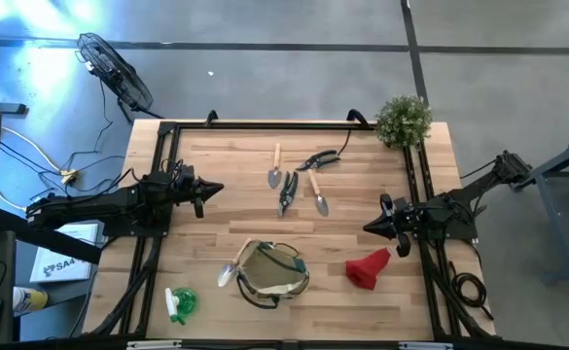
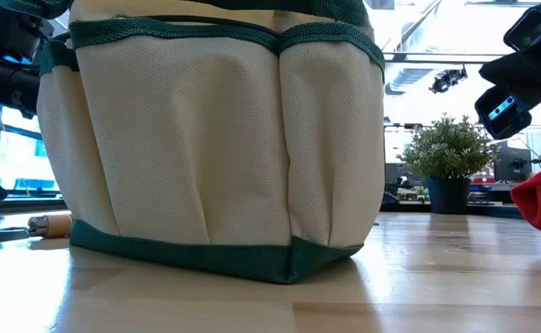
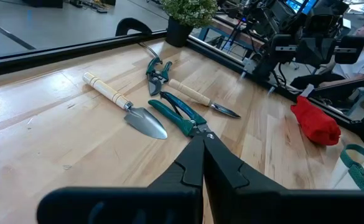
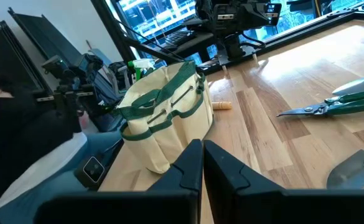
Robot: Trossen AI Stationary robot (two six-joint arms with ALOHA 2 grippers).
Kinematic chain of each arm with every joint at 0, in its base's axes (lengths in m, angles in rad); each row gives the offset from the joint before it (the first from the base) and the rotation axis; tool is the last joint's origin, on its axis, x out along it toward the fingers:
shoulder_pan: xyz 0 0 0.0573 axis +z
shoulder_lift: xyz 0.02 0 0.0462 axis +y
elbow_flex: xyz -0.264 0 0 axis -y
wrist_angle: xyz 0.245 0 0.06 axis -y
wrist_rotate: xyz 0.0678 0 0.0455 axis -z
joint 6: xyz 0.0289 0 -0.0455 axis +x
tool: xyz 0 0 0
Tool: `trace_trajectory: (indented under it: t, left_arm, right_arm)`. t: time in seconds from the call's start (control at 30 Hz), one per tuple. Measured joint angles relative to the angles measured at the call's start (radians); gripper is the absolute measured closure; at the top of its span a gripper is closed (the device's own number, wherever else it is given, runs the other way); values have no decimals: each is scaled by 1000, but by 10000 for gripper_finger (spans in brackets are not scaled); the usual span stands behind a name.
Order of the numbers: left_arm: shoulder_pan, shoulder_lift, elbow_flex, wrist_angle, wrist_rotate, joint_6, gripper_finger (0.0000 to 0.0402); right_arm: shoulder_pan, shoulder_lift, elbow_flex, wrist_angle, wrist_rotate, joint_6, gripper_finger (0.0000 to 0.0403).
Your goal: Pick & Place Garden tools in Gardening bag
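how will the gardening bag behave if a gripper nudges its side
The gardening bag looks like soft woven fabric with creased pocket panels, so its wall would probably dent before the bag slides. It stands upright on a broad base, so tipping seems unlikely. Its loose loop handles would likely flop.
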Motion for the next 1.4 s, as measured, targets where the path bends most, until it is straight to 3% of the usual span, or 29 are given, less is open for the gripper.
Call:
trace_trajectory:
  t: [1.3,1.4]
  left_arm:
    - [0,0,0,11,-13,0,401]
    - [0,0,0,12,26,0,401]
  right_arm:
    - [0,0,0,0,1,0,398]
    - [0,0,0,14,8,0,398]
